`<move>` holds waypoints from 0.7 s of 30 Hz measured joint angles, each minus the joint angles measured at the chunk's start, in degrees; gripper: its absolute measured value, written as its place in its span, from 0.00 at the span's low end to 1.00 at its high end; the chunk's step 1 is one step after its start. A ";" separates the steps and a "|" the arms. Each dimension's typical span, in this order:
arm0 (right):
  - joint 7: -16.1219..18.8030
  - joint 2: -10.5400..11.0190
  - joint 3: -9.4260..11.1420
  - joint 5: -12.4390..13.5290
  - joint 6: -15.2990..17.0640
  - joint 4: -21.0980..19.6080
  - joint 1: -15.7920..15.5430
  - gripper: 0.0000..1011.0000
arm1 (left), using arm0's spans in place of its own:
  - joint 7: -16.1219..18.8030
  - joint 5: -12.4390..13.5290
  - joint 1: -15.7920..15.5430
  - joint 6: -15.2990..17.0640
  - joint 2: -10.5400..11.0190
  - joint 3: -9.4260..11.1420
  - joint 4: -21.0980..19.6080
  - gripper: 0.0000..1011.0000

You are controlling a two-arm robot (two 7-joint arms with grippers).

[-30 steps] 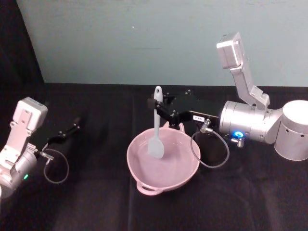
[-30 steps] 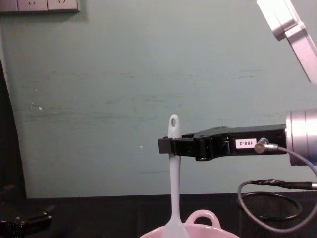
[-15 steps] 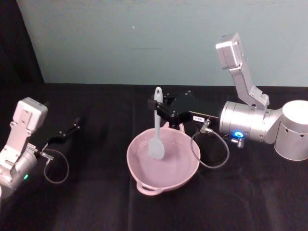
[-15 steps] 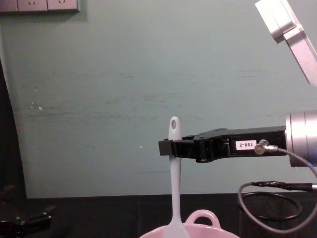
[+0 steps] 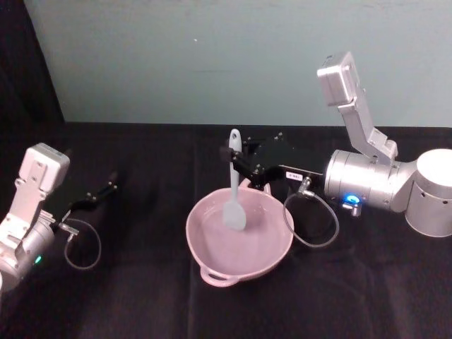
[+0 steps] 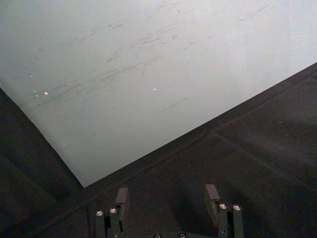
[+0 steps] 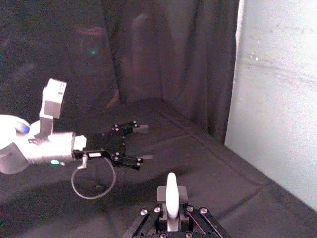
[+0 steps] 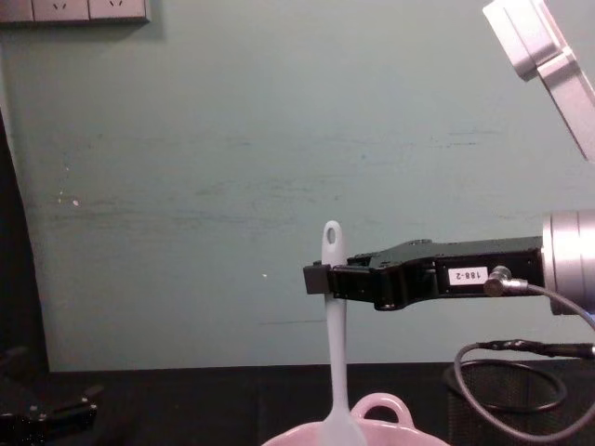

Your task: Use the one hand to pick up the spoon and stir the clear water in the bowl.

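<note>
Right tool (image 5: pixel 232 152): pressed together on the spoon's upper handle, just below the hanging hole, and held out level above the far rim of the bowl.
Spoon (image 5: pixel 233 192): hung near upright, hole end up, flat blade down inside the bowl (image 5: pixel 200 240). Whether the blade is wetted cannot be told.
Bowl: set near the middle of the dark surface (image 5: pixel 141 296), with a loop handle on its near rim. The water is clear and is barely made out.
Left tool (image 5: pixel 109 182): fingers spread with nothing between them, parked low at the left, well apart from the bowl.
Spoon, handling: judged light and slim. The plastic is smooth, so a swivel between flat jaws is thought likely under water drag. Some flex in the blade is expected.
Hold point: the high hold leaves a long lever below the jaws. It is judged sound only if the handle's flat faces are clamped squarely.
Bowl, handling: judged light enough to be slid on the cloth if its wall is knocked, so strokes are best kept to the middle.
</note>
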 joint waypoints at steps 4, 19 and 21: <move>-0.50 0.40 -0.41 -3.19 -1.69 -0.82 -0.02 0.12 | 0.00 0.00 0.00 0.00 0.00 0.00 0.00 0.99; 0.92 -1.37 -0.05 -6.09 -5.12 -0.41 -2.01 0.12 | 0.00 0.00 0.00 0.00 0.00 0.00 0.00 0.99; 1.31 -1.75 -0.02 -6.45 -5.50 -0.25 -2.27 0.12 | 0.00 0.00 0.00 0.00 0.00 0.00 0.00 0.99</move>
